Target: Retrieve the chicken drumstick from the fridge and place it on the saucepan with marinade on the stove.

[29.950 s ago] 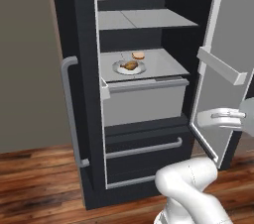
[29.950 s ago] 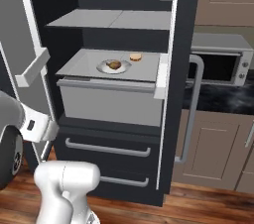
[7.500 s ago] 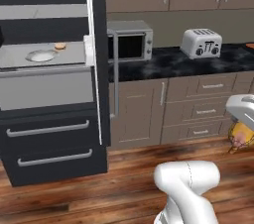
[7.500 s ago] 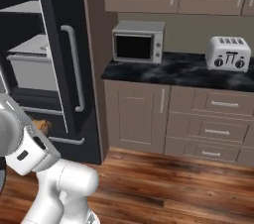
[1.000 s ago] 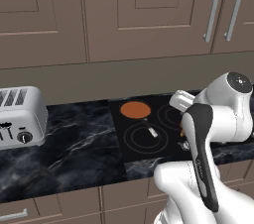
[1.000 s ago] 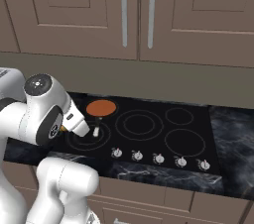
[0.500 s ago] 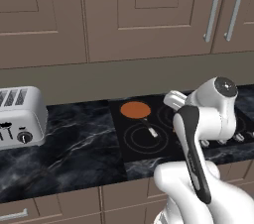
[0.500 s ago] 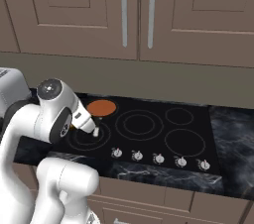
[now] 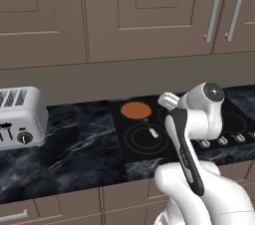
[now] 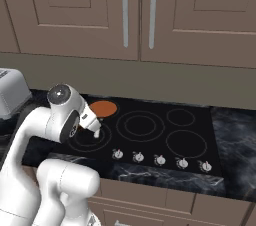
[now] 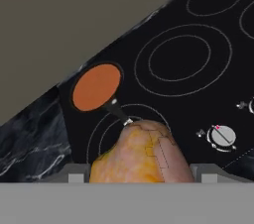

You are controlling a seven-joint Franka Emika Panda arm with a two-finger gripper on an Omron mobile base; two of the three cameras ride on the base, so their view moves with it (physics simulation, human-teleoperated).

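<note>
Brown cabinets stand above the black stove (image 10: pixel 150 130), with a toaster (image 9: pixel 20 117) at its left. On the back-left burner sits the saucepan with marinade (image 11: pixel 96 87). The gripper (image 11: pixel 139 176) holds the chicken drumstick (image 11: pixel 141 153) between its jaws, near the pan's handle. Fetching looks done; I judge that carrying it over the pan and releasing remain.

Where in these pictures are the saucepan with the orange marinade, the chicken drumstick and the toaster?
saucepan with marinade (image 9: pixel 136 110): left base view, on its flat orange contents.
chicken drumstick (image 11: pixel 141 156): hand view, on the middle of the golden-brown meat.
toaster (image 9: pixel 21 118): left base view, on its silver front face.
</note>
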